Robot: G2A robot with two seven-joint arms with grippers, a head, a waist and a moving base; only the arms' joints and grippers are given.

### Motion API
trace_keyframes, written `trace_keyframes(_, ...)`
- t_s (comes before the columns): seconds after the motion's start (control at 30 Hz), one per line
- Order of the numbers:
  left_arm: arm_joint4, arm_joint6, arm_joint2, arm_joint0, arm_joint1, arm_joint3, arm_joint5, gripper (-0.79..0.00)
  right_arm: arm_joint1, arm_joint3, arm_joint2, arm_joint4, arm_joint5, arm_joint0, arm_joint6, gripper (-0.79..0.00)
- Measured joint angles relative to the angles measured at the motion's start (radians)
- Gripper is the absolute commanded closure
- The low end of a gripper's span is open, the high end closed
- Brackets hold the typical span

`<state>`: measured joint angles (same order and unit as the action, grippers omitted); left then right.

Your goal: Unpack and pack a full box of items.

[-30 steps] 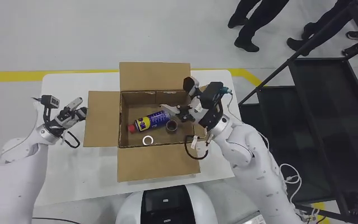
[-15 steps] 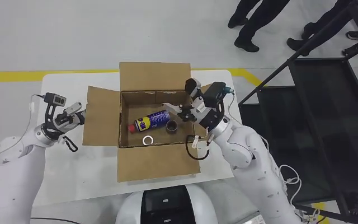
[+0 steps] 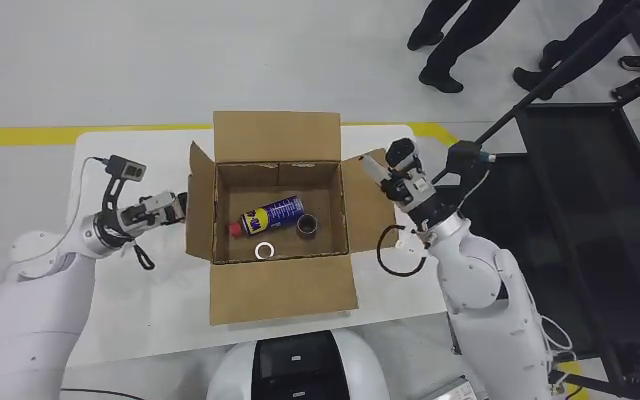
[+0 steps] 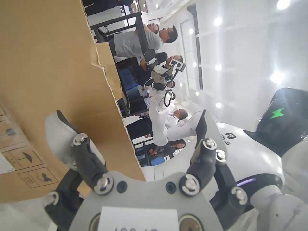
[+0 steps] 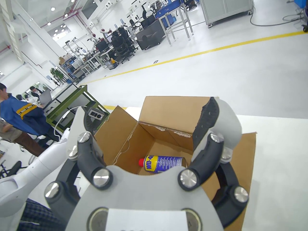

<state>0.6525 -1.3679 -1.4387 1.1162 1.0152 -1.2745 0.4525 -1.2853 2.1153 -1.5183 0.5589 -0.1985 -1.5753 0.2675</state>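
The right hand (image 3: 385,168) has withdrawn from the cardboard box (image 3: 280,290); the left hand (image 3: 177,206) came to its left flap (image 3: 201,218). White tabletop (image 3: 130,290), yellow-lined floor (image 3: 100,60). Both hands spread, empty; spray can (image 3: 268,216) lies inside.

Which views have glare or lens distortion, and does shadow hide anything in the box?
Top view: even light, with only soft shade inside the box; the spray can stays visible. Left wrist view: the ceiling lights blow out into glare on the pale ceiling. Right wrist view: wide-angle stretch toward the edges and a bright floor, but no glare over the box.
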Motion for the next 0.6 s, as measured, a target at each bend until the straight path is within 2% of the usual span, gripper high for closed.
trace_keyframes(0.27, -0.080, 0.029, 0.095, -0.063, 0.014, 0.031, 0.028, -0.785, 0.001, -0.059, -0.060, -0.055, 0.031, -0.073, -0.066, -0.785)
trace_keyframes(0.4, -0.105, 0.042, 0.147, -0.098, 0.025, 0.058, 0.030, -0.785, -0.001, -0.101, -0.061, -0.082, 0.039, -0.098, -0.106, -0.785)
trace_keyframes(0.6, -0.153, 0.080, 0.213, -0.144, 0.039, 0.108, 0.036, -0.785, -0.005, -0.188, -0.037, -0.168, 0.033, -0.116, -0.106, -0.785)
